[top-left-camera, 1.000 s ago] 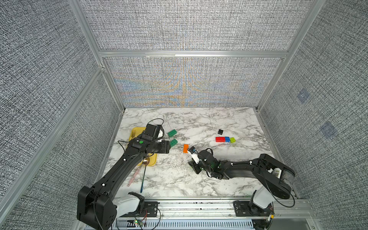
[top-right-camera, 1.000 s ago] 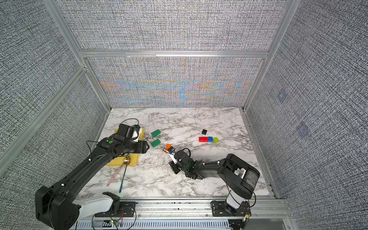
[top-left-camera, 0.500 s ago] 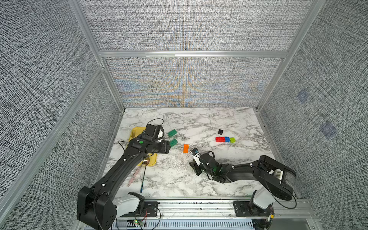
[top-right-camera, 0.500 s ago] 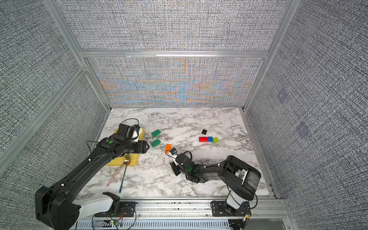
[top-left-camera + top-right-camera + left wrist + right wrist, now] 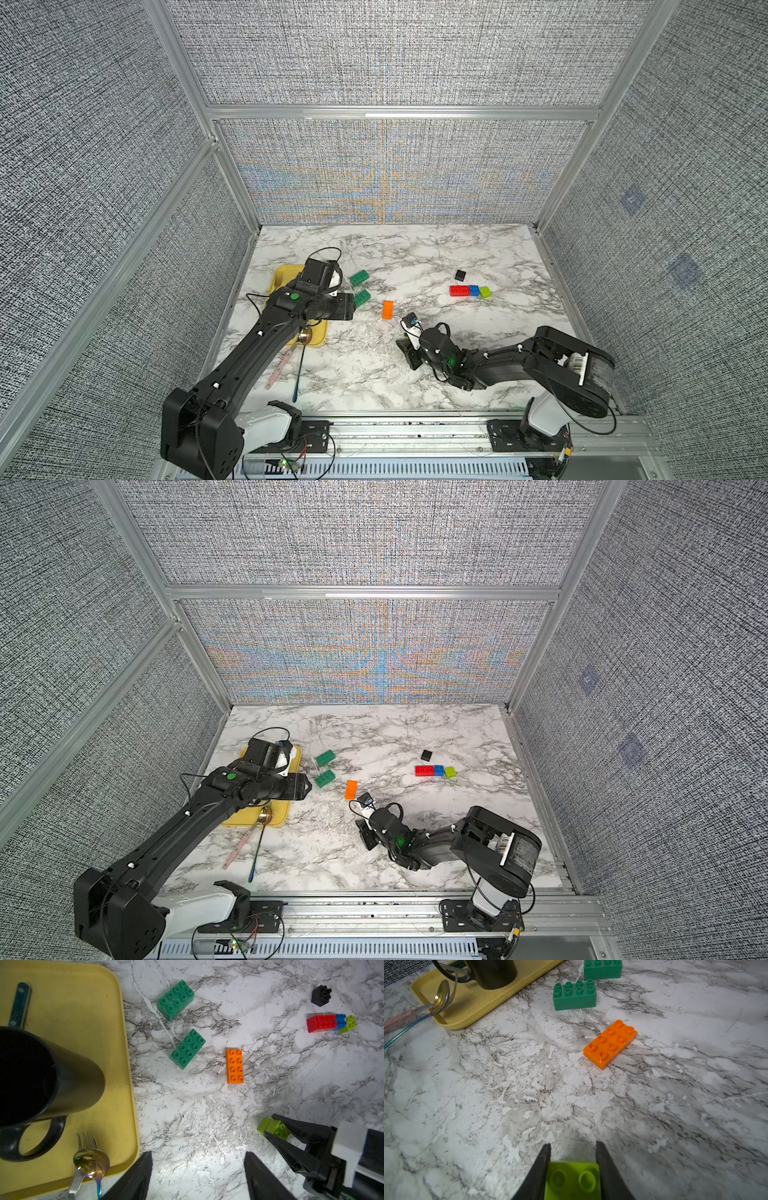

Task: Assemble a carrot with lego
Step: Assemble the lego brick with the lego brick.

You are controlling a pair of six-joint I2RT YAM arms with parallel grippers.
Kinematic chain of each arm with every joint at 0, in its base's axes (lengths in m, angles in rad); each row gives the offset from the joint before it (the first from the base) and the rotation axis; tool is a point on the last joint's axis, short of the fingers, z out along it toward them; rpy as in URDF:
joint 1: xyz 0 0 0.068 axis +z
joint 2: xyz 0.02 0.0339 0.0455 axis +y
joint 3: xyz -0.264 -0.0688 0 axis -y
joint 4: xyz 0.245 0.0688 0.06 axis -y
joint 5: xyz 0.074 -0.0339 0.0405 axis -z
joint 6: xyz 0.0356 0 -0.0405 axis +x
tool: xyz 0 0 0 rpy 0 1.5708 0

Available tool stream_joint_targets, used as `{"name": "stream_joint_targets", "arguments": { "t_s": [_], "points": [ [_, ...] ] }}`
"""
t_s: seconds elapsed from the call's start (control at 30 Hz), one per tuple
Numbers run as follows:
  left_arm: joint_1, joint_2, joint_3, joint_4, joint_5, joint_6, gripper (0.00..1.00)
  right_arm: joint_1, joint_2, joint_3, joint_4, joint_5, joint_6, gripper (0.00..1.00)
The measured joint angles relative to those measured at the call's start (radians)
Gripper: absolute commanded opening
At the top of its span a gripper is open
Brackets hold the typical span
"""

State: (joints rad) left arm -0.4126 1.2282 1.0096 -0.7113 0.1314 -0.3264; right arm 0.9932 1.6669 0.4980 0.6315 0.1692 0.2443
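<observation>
**Left wrist view: lime brick clamped, long bricks loose on the marble**

Left wrist view puts the yellow tray farthest left, carrying a black mug, a fork and a spoon. Both top views show the left gripper hovering at the tray's right edge beside the near green brick; its two black fingers stand apart with only bare marble table between them, holding nothing.

Next come two dark green bricks. The far green brick and the near green brick lie studs up, well apart from each other, long axes both running from about 7 to 1 o'clock in a top view.

Right of them the orange brick lies flat, studs up, its long axis near 12 to 6 o'clock.

At about 4 o'clock from the orange brick, the right gripper sits low over the table, jaws closed on a small lime brick with its studs facing up, short end pointing toward the orange one.

Farthest right, a row of red brick, blue brick and a second lime brick lies touching, long axis 9 to 3 o'clock. A black brick sits alone at their 12 o'clock.
</observation>
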Motion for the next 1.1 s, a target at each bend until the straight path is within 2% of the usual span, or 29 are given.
{"name": "stream_joint_targets", "arguments": {
  "t_s": [0.23, 0.47, 0.7, 1.0, 1.1],
  "points": [
    [0.000, 0.006, 0.000, 0.000, 0.001, 0.000, 0.73, -0.005, 0.068, 0.071, -0.005, 0.000, -0.002, 0.21],
    [0.000, 0.006, 0.002, 0.000, 0.001, 0.000, 0.73, -0.013, 0.060, 0.071, 0.007, -0.030, -0.055, 0.19],
    [0.000, -0.005, 0.002, 0.000, 0.000, 0.000, 0.73, -0.097, 0.081, 0.092, 0.029, -0.222, -0.220, 0.18],
    [0.000, -0.006, 0.002, 0.003, 0.000, 0.000, 0.73, -0.126, 0.111, 0.038, 0.166, -0.348, -0.362, 0.19],
    [0.000, -0.003, 0.002, 0.003, 0.000, 0.000, 0.73, -0.151, 0.103, 0.047, 0.145, -0.398, -0.397, 0.21]
  ]
}}
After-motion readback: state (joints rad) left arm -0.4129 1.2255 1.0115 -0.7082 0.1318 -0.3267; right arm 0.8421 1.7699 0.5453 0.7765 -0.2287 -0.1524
